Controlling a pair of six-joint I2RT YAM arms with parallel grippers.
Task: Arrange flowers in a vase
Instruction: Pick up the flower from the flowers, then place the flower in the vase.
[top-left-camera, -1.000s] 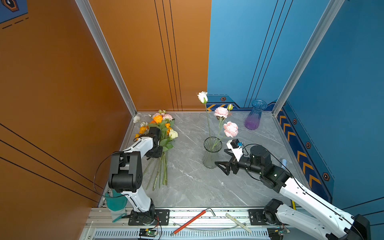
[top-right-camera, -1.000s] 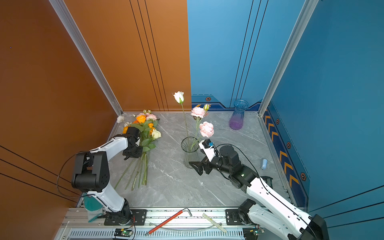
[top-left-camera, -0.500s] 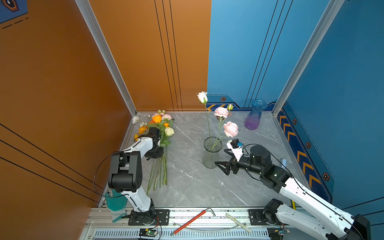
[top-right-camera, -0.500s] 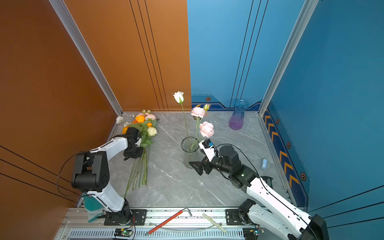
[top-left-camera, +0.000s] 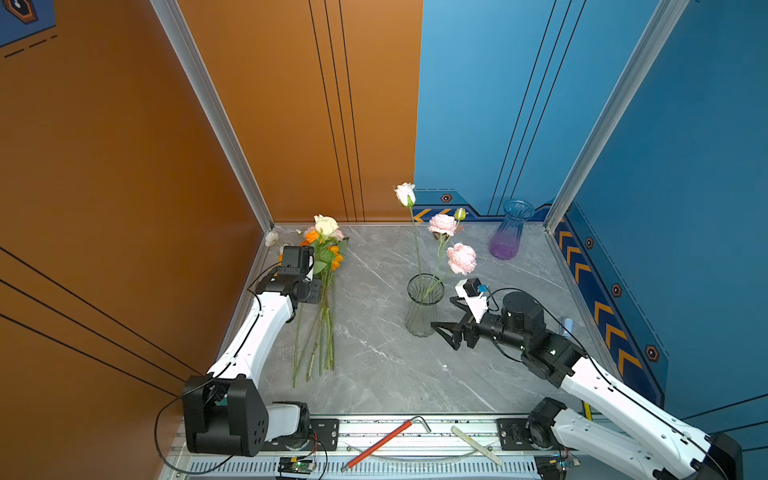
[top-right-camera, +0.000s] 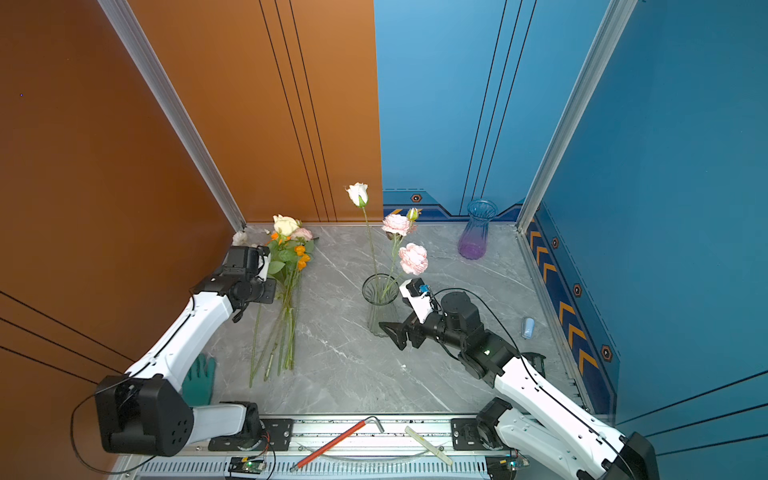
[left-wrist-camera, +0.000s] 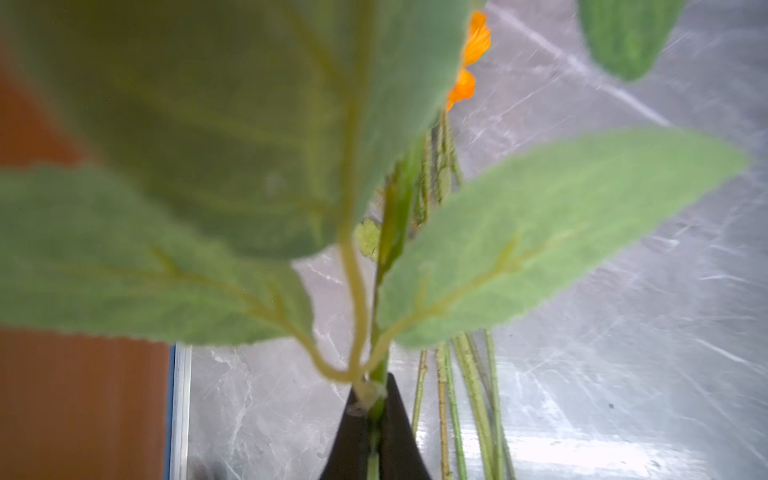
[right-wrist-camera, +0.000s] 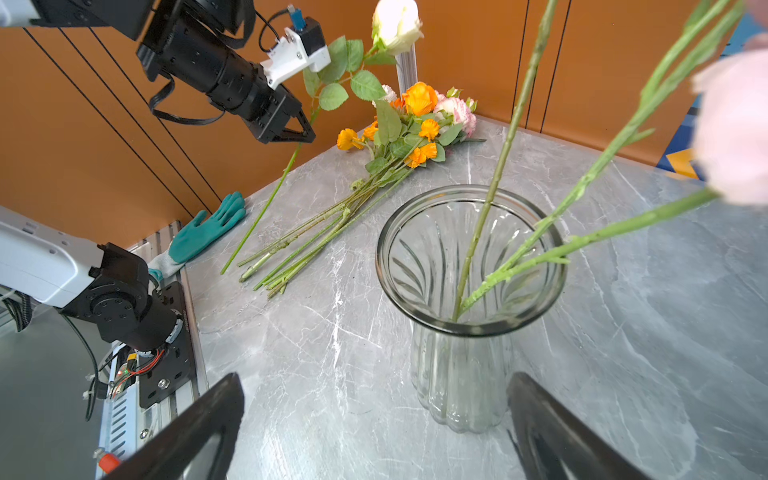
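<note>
My left pincer (left-wrist-camera: 371, 415) is closed on the stem of one rose (right-wrist-camera: 397, 25), just under its leaves (left-wrist-camera: 540, 228). The rose hangs in the air over the left part of the table (top-left-camera: 374, 374), beside the bunch (top-left-camera: 326, 332) that lies flat there. Its long axis is slanted: the cream bloom is up and toward the far side, and the cut end is down and toward the front, close to the table. Whether it touches, I cannot tell.

The vase (top-left-camera: 419, 322) stands upright to the right of this pincer, well apart, with three other flowers (top-left-camera: 461, 257) already inside. So the coming move, I think, turns on this: the stem must travel to the right and become more upright, with the cut end first over the rim.

My right pincer (top-left-camera: 441, 312) is wide open and holds nothing. It is just beside the vase, much nearer than the left one, and points at its wall. I judge it could steady the vase.
</note>
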